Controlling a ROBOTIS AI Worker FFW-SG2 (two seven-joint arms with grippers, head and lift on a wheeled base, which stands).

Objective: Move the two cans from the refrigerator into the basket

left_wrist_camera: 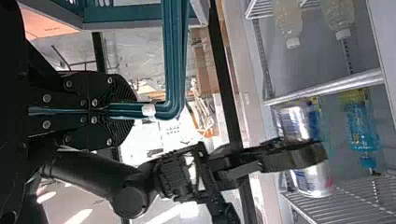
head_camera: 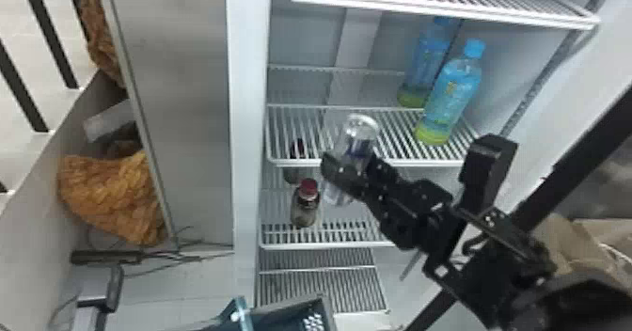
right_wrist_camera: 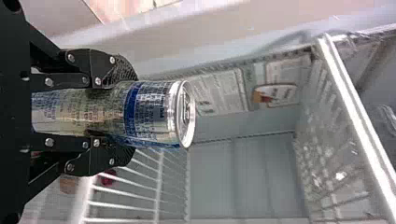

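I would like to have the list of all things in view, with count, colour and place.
Can: one, silver and blue, in the right gripper.
Basket: one, dark teal, head view's bottom edge.
Refrigerator: one, whitish, open, ahead.
Wire shelves: at least four, white, inside.
Blue bottles: two, yellow-green bases, middle shelf.
Red-capped bottles: two, dark, lower left.
White-capped bottles: two, pale, inside, below the blue ones.
Textured bundle: orange-brown, far left.
Right gripper: one, black, around the can.
Left gripper: one, black, on the teal handle.
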